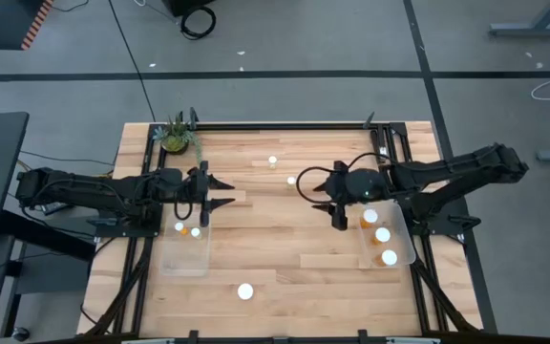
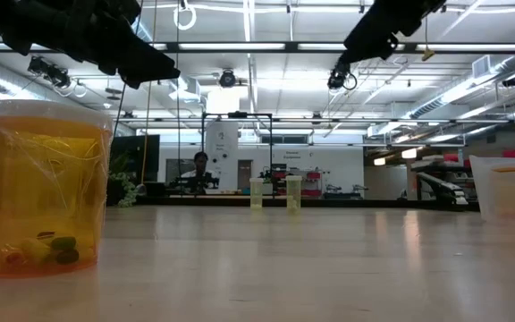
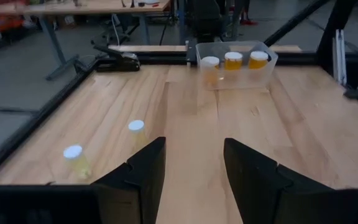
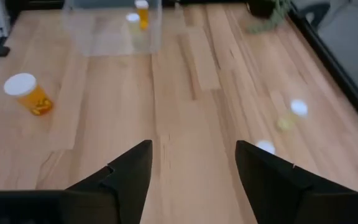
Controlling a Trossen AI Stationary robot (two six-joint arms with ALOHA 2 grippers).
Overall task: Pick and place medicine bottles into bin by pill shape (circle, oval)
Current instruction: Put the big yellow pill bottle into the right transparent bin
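nearest, an amber bottle (image 2: 45, 192) stands alone at the table's near edge. left gripper (image 1: 220, 191) hangs partly open and empty by the left bin (image 1: 185, 250) with two bottles; right gripper (image 1: 330, 206), likewise open and empty, by the right bin (image 1: 404, 239) with three. two bottles (image 1: 273, 161) far centre, plant (image 1: 175, 137) far left.

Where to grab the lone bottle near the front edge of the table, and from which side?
Grip the orange bottle across its amber body just under the white cap, coming down from above. It stands upright, apart from both bins, with bare table all round, so either open gripper, left or right, probably fits.
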